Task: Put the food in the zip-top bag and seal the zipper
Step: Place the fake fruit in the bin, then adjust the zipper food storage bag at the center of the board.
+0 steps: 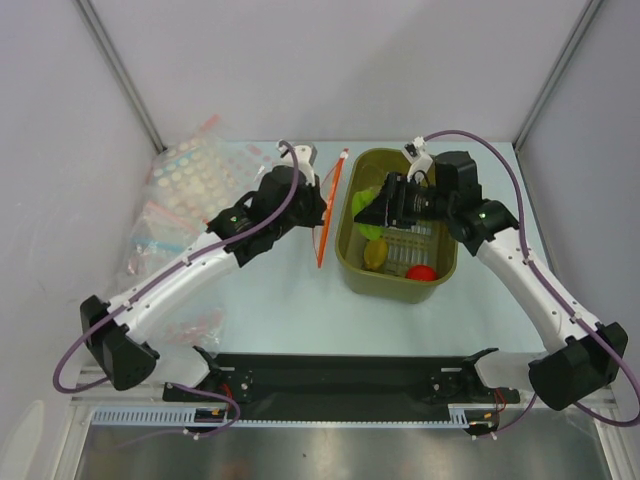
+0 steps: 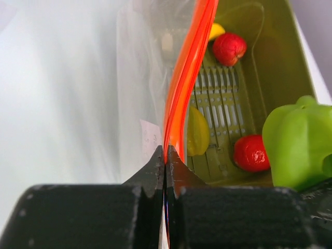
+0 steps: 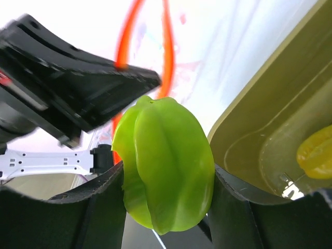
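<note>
Right wrist view gives us the close-up: the right jaws are pinching the small green piece [image 3: 166, 166] by its flanks, and just beyond it the orange-red zipper [image 3: 167, 62] curves into a loop, so we judge the mouth of the zip-top bag [image 2: 140, 104] to be gaping. On the left wrist view, the left jaws are pressed together on that strip partway along its length, holding the mouth on edge just beside the olive basket [image 1: 350, 262]. A yellow fruit [image 2: 198, 132] and two red fruits [image 2: 229, 48] [image 2: 250, 153] lie in the basket, not yet bagged.

So we're at the first drop. To do it well, we want the green piece carried over the basket's rim and lined up with the middle of the loop, not its pinched part. The film is floppy, so we'd push well past the zipper before spreading the right jaws. The left pinch needs to be firm, or the mouth may fold onto the desk [image 1: 280, 310].
</note>
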### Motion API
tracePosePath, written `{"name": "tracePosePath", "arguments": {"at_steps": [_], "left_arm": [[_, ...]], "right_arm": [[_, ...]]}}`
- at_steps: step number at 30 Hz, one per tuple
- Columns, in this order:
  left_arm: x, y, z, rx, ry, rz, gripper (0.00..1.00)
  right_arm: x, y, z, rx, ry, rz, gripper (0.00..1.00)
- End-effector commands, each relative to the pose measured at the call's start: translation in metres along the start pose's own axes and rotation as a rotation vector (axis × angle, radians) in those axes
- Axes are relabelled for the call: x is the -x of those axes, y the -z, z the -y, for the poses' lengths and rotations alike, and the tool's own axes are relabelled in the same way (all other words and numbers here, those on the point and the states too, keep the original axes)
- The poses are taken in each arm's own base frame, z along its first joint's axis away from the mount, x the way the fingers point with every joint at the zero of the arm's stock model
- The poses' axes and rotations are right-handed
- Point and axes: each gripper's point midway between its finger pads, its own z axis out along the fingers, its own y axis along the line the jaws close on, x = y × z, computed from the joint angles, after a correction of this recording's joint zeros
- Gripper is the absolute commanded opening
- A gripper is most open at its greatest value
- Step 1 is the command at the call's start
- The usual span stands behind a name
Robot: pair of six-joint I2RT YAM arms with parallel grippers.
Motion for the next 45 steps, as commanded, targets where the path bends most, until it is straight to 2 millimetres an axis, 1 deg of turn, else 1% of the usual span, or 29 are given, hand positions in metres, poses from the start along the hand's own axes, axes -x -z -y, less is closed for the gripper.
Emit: {"name": "tracePosePath", "arguments": {"at_steps": [1, 2, 3, 4, 5, 7, 9, 10, 13, 15, 16, 18, 19, 20, 21, 22, 23, 24, 25, 26, 29, 30, 33, 34, 35, 37, 39, 42, 45], "left_arm": [[0.017, 0.018, -0.012, -0.026, 0.087, 0.058, 0.0], [0.026, 0.016, -0.019, -0.044, 0.125, 0.094, 0.0], [0.026, 0.023, -0.012, -0.113, 0.135, 0.098, 0.0], [0.018, 0.019, -0.017, -0.109, 0.131, 0.09, 0.0], [0.017, 0.019, -0.019, -0.1, 0.125, 0.094, 0.0], [0.014, 0.016, -0.03, -0.042, 0.113, 0.083, 0.0], [0.004, 0.013, -0.044, 0.036, 0.09, 0.037, 0.0], [0.001, 0.01, -0.056, 0.111, 0.054, 0.012, 0.0], [0.001, 0.005, -0.064, 0.188, -0.016, -0.024, 0.01], [0.001, 0.0, -0.056, 0.167, -0.038, -0.031, 0.0], [0.0, -0.003, -0.048, 0.145, -0.031, -0.032, 0.0], [-0.004, -0.012, -0.025, 0.047, 0.019, -0.038, 0.0], [-0.009, -0.015, -0.016, 0.007, 0.032, -0.051, 0.0], [-0.013, -0.02, 0.003, -0.065, 0.036, -0.059, 0.0], [-0.017, -0.022, 0.014, -0.1, 0.031, -0.069, 0.0], [-0.021, -0.022, 0.033, -0.149, 0.001, -0.078, 0.0], [-0.027, -0.024, 0.042, -0.171, -0.019, -0.096, 0.0], [-0.039, -0.032, 0.048, -0.18, -0.045, -0.136, 0.0], [-0.036, -0.031, 0.055, -0.19, -0.056, -0.138, 0.0], [-0.043, -0.031, 0.053, -0.175, -0.06, -0.17, 0.01], [-0.038, -0.028, 0.043, -0.127, -0.049, -0.148, 0.0], [-0.035, -0.026, 0.04, -0.119, -0.049, -0.133, 0.0], [-0.023, -0.019, 0.032, -0.108, -0.052, -0.086, 0.0], [-0.021, -0.017, 0.029, -0.104, -0.053, -0.083, 0.0], [-0.021, -0.017, 0.028, -0.101, -0.052, -0.083, 0.0], [-0.021, -0.016, 0.027, -0.1, -0.049, -0.086, 0.0], [-0.024, -0.016, 0.029, -0.109, -0.032, -0.097, 0.0], [-0.025, -0.014, 0.033, -0.132, -0.005, -0.095, 0.0], [-0.024, -0.012, 0.034, -0.139, 0.013, -0.087, 0.0]], "right_arm": [[0.009, 0.001, -0.019, 0.092, 0.029, 0.021, 0.07], [0.009, 0.001, -0.021, 0.104, 0.031, 0.02, 0.07], [0.009, 0.001, -0.022, 0.108, 0.029, 0.021, 0.07], [0.01, 0.002, -0.024, 0.114, 0.035, 0.026, 0.08], [0.01, 0.002, -0.024, 0.116, 0.034, 0.024, 0.08], [0.009, 0.001, -0.023, 0.113, 0.03, 0.02, 0.08], [0.009, 0.003, -0.022, 0.105, 0.031, 0.026, 0.08], [0.008, 0.003, -0.021, 0.098, 0.03, 0.022, 0.08], [0.006, 0.002, -0.01, 0.038, 0.013, 0.015, 0.08], [0.011, 0.0, 0.011, -0.078, 0.005, 0.037, 0.07], [0.005, 0.003, 0.026, -0.153, -0.022, 0.012, 0.05], [0.014, 0.011, 0.059, -0.32, -0.035, 0.052, 0.06], [0.006, 0.014, 0.076, -0.392, -0.07, 0.019, 0.07], [0.004, 0.016, 0.088, -0.437, -0.075, 0.011, 0.07], [0.0, 0.016, 0.096, -0.459, -0.085, -0.005, 0.08], [-0.007, 0.013, 0.105, -0.485, -0.094, -0.034, 0.11], [-0.011, 0.012, 0.112, -0.512, -0.09, -0.047, 0.14], [-0.015, 0.01, 0.119, -0.532, -0.076, -0.068, 0.2], [-0.025, 0.009, 0.126, -0.564, -0.078, -0.102, 0.3], [-0.03, 0.006, 0.138, -0.606, -0.079, -0.13, 0.34], [-0.043, 0.0, 0.151, -0.626, -0.09, -0.187, 0.39], [-0.045, -0.002, 0.151, -0.616, -0.095, -0.193, 0.4], [-0.047, -0.013, 0.148, -0.561, -0.102, -0.204, 0.48], [-0.047, -0.015, 0.145, -0.541, -0.103, -0.204, 0.62], [-0.047, -0.018, 0.137, -0.499, -0.103, -0.21, 0.7], [-0.035, -0.02, 0.12, -0.435, -0.065, -0.155, 0.84], [-0.022, -0.021, 0.095, -0.327, -0.03, -0.091, 0.85], [-0.007, -0.021, 0.069, -0.222, -0.014, -0.037, 0.8], [0.002, -0.02, 0.045, -0.117, -0.012, -0.009, 0.64]]}}
